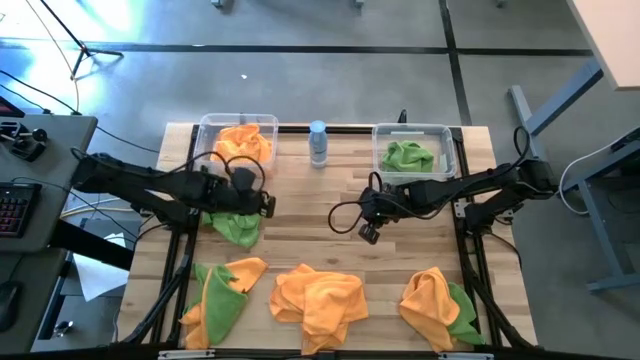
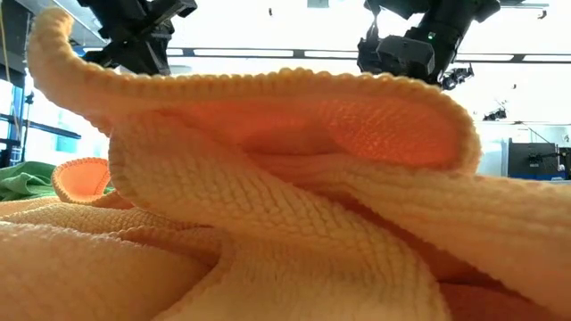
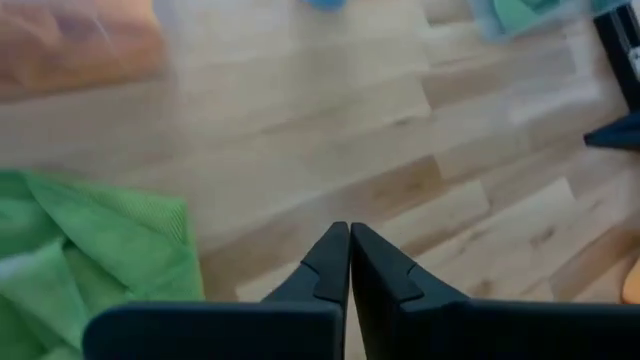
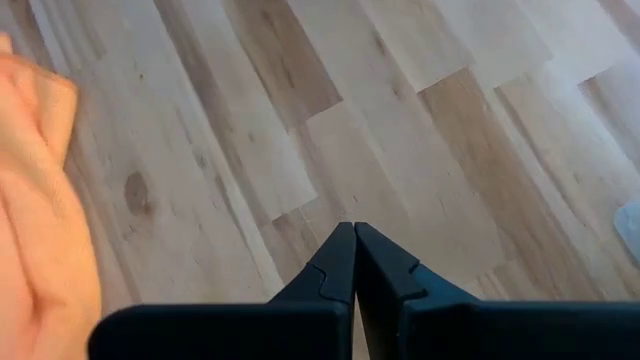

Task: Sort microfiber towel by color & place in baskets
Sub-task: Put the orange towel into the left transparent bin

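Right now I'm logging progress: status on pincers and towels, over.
Left pincer shut, empty, beside green towel. Right pincer shut, empty, mid-table. Orange basket, green basket part-filled. Three piles unsorted.

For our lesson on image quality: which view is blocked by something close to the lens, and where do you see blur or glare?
Low view: an orange towel fills the frame, with bright ceiling lights glaring behind. Left wrist view: the far basket with orange cloth is blurred. High view: pale glare on the floor at upper left.
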Motion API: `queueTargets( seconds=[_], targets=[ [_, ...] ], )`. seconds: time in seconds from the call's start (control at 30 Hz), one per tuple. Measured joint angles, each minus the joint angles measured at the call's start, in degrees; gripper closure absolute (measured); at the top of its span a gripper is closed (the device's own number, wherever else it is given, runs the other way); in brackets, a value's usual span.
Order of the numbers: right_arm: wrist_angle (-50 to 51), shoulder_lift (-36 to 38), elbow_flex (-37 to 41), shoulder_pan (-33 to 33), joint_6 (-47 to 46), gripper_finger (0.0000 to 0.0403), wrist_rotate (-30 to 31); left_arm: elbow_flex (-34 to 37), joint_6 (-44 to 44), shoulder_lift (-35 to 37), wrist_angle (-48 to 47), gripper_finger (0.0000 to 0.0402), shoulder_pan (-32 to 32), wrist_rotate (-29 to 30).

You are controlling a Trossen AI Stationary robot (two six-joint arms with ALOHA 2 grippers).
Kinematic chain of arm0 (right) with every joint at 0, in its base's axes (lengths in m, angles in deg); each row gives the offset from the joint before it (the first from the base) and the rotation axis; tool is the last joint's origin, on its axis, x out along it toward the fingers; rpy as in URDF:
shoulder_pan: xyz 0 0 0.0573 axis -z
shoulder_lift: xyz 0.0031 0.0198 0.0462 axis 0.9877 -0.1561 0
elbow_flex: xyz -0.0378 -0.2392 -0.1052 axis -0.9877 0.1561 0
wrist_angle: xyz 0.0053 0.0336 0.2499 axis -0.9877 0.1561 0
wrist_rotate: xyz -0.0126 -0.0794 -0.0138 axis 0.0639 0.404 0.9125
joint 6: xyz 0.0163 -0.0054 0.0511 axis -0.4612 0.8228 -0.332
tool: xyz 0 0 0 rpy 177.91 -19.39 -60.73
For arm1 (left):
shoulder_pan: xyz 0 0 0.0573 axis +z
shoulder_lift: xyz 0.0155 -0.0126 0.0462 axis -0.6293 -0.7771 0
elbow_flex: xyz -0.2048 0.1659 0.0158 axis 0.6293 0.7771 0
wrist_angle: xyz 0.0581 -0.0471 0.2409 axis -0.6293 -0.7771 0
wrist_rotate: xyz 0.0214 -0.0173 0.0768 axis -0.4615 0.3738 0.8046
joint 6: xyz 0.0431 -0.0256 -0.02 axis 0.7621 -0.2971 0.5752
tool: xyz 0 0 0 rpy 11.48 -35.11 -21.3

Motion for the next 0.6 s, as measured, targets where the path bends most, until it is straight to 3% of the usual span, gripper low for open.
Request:
queueTargets(
  seconds=[0.27,0.6],
  targets=[
    [0.1,0.0,0.0,0.0,0.0,0.0402,-0.8,-6.2,-4.7,-7.0,-4.7,0.0401,-6.3,-0.3],
    [0.1,0.0,0.0,-2.2,0.0,0.0402,-1.9,-18.0,-6.4,-17.7,-16.4,0.0401,-9.1,-2.9]
  ],
)
